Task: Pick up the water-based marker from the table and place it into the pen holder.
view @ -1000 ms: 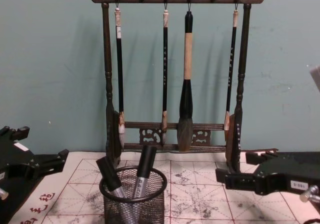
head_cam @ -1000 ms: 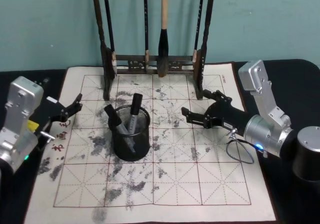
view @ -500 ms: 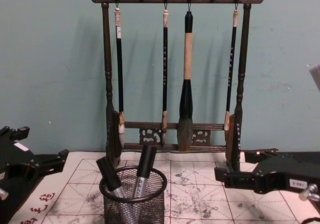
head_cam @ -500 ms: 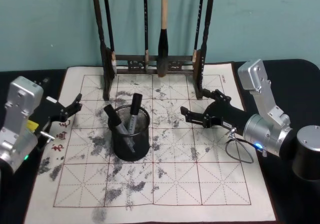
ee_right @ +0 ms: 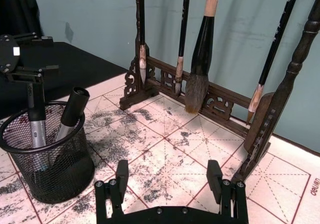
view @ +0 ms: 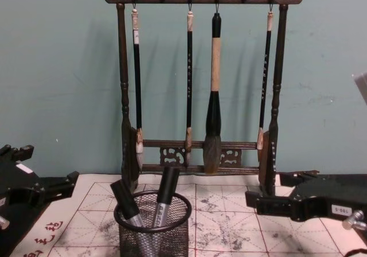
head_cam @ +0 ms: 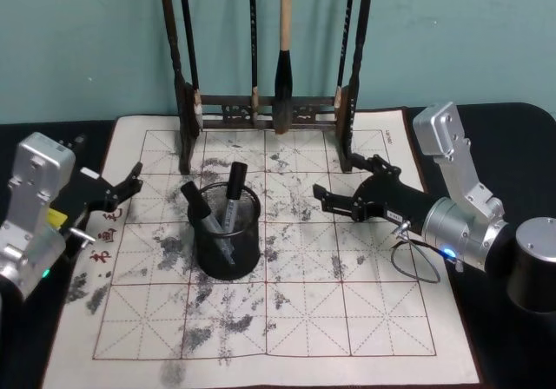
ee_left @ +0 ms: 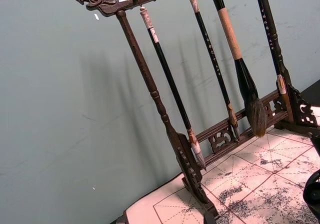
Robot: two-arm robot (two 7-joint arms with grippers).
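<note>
Head view: pen holder point(head_cam: 226, 231) stands left of centre on the inked grid mat point(head_cam: 261, 319), which covers the desk. Two markers point(head_cam: 228, 207) are in it already, caps up, leaning; no marker lies loose on the mat. The right end effector point(head_cam: 339, 200) hovers just right of the holder, released and empty, fingers pointing left toward it. The left end effector point(head_cam: 117, 191) sits at the mat's left edge, also spread and empty, pointing right. The holder lies between the two, the left one looking slightly nearer.

Left wrist view: brush rack point(ee_left: 190, 149) with hanging brushes against the wall; nothing of the task to grasp here.

Right wrist view: both fingers point(ee_right: 121, 176) spread with nothing between them. The pen holder point(ee_right: 47, 156) stands ahead and off to one side, markers' long axes near upright, tilted against the rim.

Chest view: the holder point(view: 153, 225) in front of the rack, the right end effector point(view: 269, 202) level with its rim and apart from it.

Judgement: placement looks done; the next move is likely a retreat to the right, away from the holder.
</note>
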